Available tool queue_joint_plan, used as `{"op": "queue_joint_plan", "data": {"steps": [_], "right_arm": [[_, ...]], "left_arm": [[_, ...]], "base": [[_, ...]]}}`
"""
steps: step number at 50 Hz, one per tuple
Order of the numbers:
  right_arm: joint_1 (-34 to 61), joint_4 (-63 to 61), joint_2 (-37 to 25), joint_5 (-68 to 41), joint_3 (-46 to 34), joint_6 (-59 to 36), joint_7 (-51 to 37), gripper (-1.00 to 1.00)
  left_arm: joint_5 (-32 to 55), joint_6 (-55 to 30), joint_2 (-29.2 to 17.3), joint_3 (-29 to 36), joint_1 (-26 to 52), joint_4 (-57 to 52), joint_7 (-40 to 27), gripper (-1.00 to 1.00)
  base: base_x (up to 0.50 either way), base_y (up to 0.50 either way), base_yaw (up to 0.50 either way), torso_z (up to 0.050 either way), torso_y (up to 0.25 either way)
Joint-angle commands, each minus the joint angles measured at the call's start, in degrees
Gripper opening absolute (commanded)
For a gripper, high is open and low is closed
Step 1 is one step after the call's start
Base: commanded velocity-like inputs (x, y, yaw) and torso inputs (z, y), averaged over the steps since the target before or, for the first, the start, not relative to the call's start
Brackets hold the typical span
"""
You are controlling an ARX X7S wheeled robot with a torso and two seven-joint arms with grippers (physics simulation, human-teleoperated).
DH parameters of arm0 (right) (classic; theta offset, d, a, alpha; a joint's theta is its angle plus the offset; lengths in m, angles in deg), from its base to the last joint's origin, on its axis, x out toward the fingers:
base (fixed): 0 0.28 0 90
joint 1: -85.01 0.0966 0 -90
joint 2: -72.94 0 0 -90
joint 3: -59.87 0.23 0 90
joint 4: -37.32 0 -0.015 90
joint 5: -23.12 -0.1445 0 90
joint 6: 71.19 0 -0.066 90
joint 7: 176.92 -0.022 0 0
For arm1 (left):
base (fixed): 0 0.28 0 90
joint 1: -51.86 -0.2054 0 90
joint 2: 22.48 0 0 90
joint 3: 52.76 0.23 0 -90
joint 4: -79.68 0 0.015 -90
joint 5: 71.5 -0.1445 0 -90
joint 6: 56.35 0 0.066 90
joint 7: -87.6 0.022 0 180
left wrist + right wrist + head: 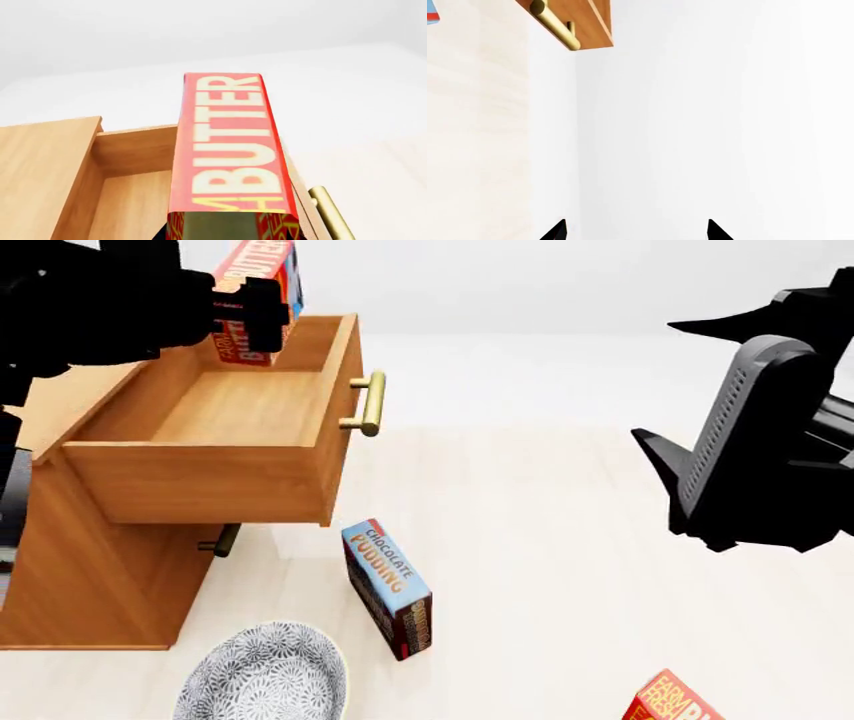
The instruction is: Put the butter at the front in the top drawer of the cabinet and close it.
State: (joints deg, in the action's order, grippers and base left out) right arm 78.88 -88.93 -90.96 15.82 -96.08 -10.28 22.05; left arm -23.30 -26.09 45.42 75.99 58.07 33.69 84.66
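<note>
Left gripper (254,315): fingers clamped on the butter (256,295), upper left of the frame, above the open top drawer (200,475)
Right gripper (635,231): fingers spread, nothing between them
Cabinet (94,580): left side
Pudding box (388,587): lower centre, on the tabletop (561,570)

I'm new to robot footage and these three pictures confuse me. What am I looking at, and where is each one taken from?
A simulated two-armed robot. The wide picture is from its head camera; the other two are from cameras near each gripper. The left gripper holds a butter carton over the open top drawer of a wooden cabinet. The right gripper is open, holding nothing. On the surface lie a chocolate pudding box, a patterned bowl and a second butter carton.
</note>
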Motion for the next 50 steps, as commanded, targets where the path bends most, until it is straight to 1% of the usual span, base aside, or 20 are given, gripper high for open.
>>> {"op": "queue_joint_plan", "data": {"steps": [1, 10, 26, 50], "right_arm": [[-0.4, -0.1, 0.1, 0.0, 0.1, -0.3, -0.2, 1.00], [-0.6, -0.2, 0.3, 0.0, 0.2, -0.8, -0.3, 1.00], [-0.6, -0.5, 0.2, 0.0, 0.4, -1.2, 0.1, 1.00], [-0.8, -0.1, 1.3, 0.5, 0.5, -1.7, 0.5, 1.00]], "left_arm": [[-2.9, 1.9, 2.0, 0.1, 1.3, 3.7, -0.5, -1.00], [-4.0, 3.2, 2.8, 1.8, 0.0, 4.2, 0.6, -1.00], [-6.6, 8.0, 5.5, 4.0, -0.5, 10.8, 4.0, -1.00], [-7.5, 9.8, 6.0, 5.0, -2.6, 12.4, 5.3, -1.00]], "base": [[0.00, 0.00, 0.00, 0.000, 0.000], [0.00, 0.00, 0.00, 0.000, 0.001], [0.00, 0.00, 0.00, 0.001, 0.001], [0.00, 0.00, 0.00, 0.000, 0.001]]}}
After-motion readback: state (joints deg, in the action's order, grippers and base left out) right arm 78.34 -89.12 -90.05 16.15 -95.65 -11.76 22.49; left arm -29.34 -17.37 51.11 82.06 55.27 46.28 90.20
